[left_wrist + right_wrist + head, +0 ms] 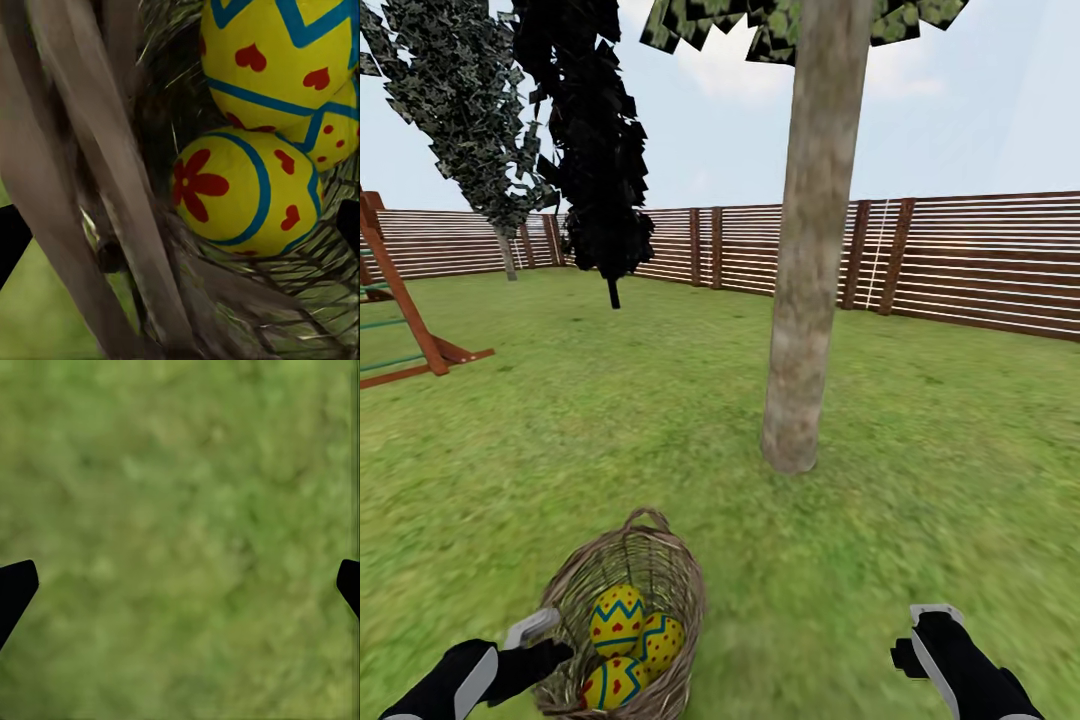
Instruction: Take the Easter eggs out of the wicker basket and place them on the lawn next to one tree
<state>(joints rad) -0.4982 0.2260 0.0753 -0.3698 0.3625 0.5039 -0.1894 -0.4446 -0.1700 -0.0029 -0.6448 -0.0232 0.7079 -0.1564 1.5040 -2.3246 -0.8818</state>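
Inside one wicker basket (660,570): three Easter eggs (618,620); both grippers empty.

mottled green lawn (920,480), wicker basket (670,570) near tree (805,300), play tower (400,330)

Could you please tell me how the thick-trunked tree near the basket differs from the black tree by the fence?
The near tree has a thick pale grey-brown trunk with green leaves overhead; the black tree has a thin dark stem under almost black foliage. The near tree rises beyond the basket; the black tree stands near the fence. Both grow from grass.
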